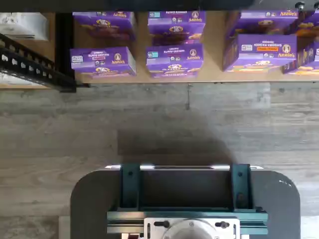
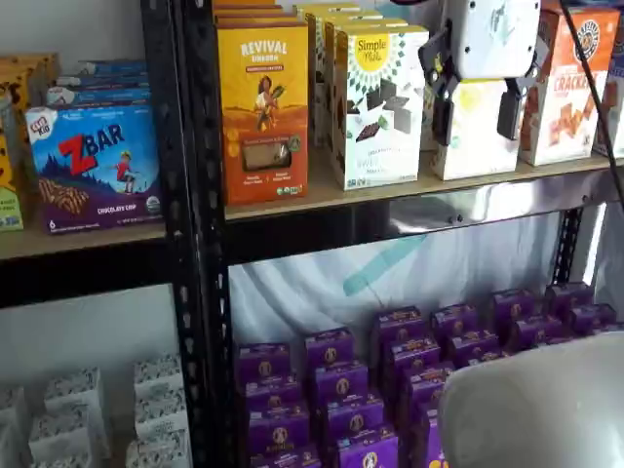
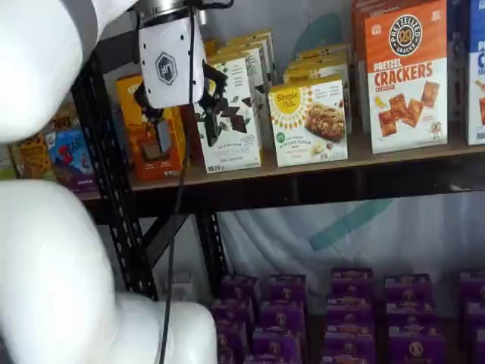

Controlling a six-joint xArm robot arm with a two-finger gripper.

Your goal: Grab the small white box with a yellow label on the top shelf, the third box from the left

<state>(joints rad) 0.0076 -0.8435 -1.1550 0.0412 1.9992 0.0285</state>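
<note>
White arm (image 3: pixel 45 250) foremost, jaws (image 2: pixel 476 112) spread, empty, before small white box (image 3: pixel 309 123), tan top shelf (image 3: pixel 394 155).

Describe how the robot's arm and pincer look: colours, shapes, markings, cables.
In a shelf view the pincer has a boxy white body with a dark hexagon logo and two black fingers. A thin black cable hangs beside it. The arm is glossy white with thick, rounded segments.

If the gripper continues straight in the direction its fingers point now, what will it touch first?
The gripper points downward, fingers open. In a shelf view it hangs in front of the small white box, so it would probably meet the top shelf edge or pass in front of it; depth is unclear.
</note>
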